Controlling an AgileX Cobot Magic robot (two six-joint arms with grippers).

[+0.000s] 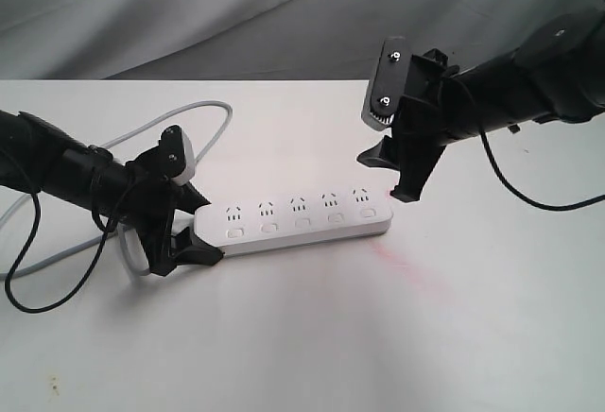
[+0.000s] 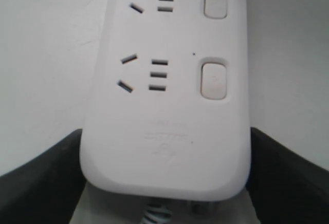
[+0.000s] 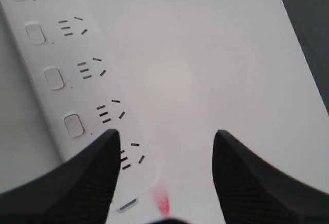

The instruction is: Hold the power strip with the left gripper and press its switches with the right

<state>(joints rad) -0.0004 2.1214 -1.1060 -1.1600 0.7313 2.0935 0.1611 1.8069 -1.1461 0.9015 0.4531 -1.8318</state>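
Power strip (image 1: 286,215) lies flat on the bench (image 1: 378,336). Left hand (image 1: 210,228) is clamped on its cord end, with fingers (image 2: 46,183) against both long sides. The grey cord (image 1: 203,106) trails off behind that hand. Right hand (image 1: 386,178) is released with jaws spread, at the strip's other end. One fingertip is over the last socket; not touching it. The five switches (image 1: 302,224) run between the two hands. There is a red smear (image 1: 402,266) on the bench near the right hand.

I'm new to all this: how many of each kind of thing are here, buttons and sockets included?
Power strip: 1
Switches: 5
Sockets: 5
Grey cord: 1
Pairs of black fingers: 2, left fingers and right fingers
Total: 14
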